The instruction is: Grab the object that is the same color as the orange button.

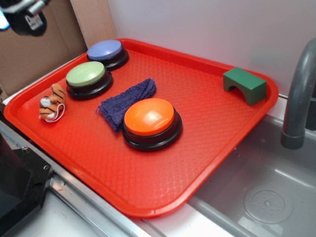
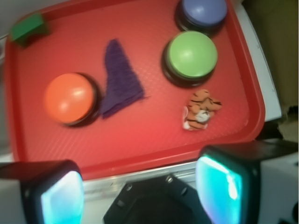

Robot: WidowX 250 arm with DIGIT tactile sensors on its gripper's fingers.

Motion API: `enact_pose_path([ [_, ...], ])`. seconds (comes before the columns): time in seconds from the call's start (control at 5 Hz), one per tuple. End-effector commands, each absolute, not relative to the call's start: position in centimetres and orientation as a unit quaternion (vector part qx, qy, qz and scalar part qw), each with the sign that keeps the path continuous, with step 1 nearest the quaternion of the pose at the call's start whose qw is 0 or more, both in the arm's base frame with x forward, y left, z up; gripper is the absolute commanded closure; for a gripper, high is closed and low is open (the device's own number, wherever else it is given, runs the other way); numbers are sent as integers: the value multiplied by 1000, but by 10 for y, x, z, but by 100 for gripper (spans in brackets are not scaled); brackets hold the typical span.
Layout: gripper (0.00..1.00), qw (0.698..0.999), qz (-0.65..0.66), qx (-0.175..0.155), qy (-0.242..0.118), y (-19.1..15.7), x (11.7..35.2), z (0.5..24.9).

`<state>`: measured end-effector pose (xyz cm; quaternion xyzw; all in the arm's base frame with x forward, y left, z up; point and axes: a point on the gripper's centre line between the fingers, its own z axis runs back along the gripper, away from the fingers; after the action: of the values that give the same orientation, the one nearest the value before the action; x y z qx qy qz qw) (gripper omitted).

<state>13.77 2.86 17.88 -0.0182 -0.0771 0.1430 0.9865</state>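
The small plush tiger [image 1: 52, 102] lies at the left edge of the red tray [image 1: 207, 143], next to the green-topped button. In the wrist view the tiger [image 2: 202, 109] lies just below that green button. The big orange button [image 1: 149, 118] stands in the middle of the tray; in the wrist view the orange button [image 2: 70, 98] is at the left. My gripper [image 2: 140, 191] is open and empty, held high above the tray's near edge, well away from the tiger. In the exterior view only a bit of the gripper [image 1: 22, 15] shows at the top left.
A green-topped button [image 1: 88, 78] and a blue-topped button [image 1: 106, 52] stand at the tray's back left. A purple cloth [image 1: 126, 102] lies beside the orange button. A green arch block [image 1: 244, 85] sits at the far right corner. A grey faucet [image 1: 298, 98] and sink are at right.
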Motion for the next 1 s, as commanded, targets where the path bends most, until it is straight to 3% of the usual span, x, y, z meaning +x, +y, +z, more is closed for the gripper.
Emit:
enact_pose_path([
  [0.0,0,958,275,4,-84,77,160,98],
  [0.2,0,954,289,29,-72,89,163,59],
  [0.4,0,953,295,34,-51,95,163,34],
  [0.8,0,953,297,44,-37,100,153,13],
])
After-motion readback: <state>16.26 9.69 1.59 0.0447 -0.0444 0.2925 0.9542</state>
